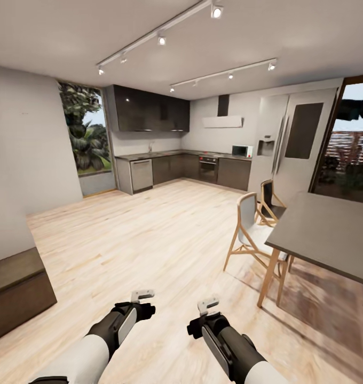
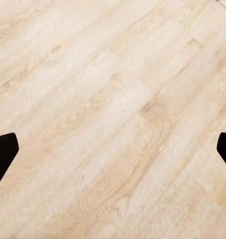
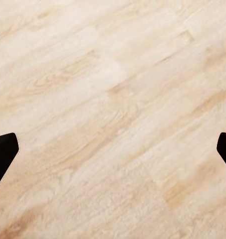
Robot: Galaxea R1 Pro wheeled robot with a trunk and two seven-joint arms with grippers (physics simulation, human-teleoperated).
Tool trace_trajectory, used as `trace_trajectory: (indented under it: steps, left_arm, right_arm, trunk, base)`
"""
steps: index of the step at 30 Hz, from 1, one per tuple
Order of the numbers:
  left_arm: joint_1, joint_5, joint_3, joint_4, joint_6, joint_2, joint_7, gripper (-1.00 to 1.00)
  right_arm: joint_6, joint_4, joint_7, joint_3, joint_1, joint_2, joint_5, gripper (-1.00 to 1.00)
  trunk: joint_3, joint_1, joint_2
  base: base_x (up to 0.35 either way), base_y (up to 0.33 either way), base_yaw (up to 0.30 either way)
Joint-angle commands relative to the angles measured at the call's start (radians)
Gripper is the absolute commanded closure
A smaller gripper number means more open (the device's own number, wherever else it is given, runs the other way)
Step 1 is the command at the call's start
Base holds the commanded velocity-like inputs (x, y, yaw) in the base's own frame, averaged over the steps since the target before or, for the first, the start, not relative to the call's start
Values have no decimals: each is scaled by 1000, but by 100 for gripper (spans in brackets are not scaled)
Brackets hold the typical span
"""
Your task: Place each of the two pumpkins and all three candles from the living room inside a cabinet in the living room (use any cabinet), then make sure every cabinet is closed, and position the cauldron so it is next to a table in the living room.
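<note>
Both arms are held low in front of me over light wood plank floor. My left gripper [image 1: 142,295] is open, and in the left wrist view its dark fingertips [image 2: 4,152] stand far apart with only bare planks between them. My right gripper [image 1: 208,305] is open too, its fingertips [image 3: 4,152] just as wide over the floor. The end of a low dark brown wood cabinet [image 1: 16,288] sits at the lower left against the grey wall, its front shut. The pumpkins, candles and cauldron are out of view.
A dark-topped dining table [image 1: 331,234] on wooden legs stands at the right with two chairs [image 1: 251,229] beside it. A grey kitchen run [image 1: 187,168] and a tall fridge [image 1: 288,144] line the far wall. Open plank floor [image 1: 149,234] stretches ahead.
</note>
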Motion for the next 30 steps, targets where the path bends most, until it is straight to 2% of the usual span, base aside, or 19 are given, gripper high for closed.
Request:
trace_trajectory:
  steps: [1,11,14,17,22,30]
  left_arm:
    - [0,7,6,-2,5,-1,3,-100]
    - [0,2,4,-2,4,1,-7,-100]
    - [-1,1,4,-2,-19,3,-8,-100]
    - [0,0,3,-2,-56,4,-12,-100]
    - [0,-3,2,10,-135,4,-58,-100]
    - [0,-2,3,88,-249,5,-79,-100]
  right_arm:
    - [3,-1,-9,3,-1,0,-11,-100]
    - [3,0,-8,10,-1,0,-11,-100]
    - [3,0,-8,10,-1,0,-12,-100]
    - [3,0,-7,10,-1,0,-12,-100]
    - [3,1,-6,10,-1,0,-12,-100]
    - [2,6,-5,11,-1,0,-12,-100]
  trunk:
    - [-2,0,-1]
    - [-10,0,-1]
    - [-12,0,-1]
    - [-15,0,-1]
    - [-19,0,-1]
    - [-25,0,-1]
  base:
    - [74,95,241]
    - [61,79,241]
    - [11,11,242]
    - [5,5,242]
    - [1,1,243]
    - [0,0,244]
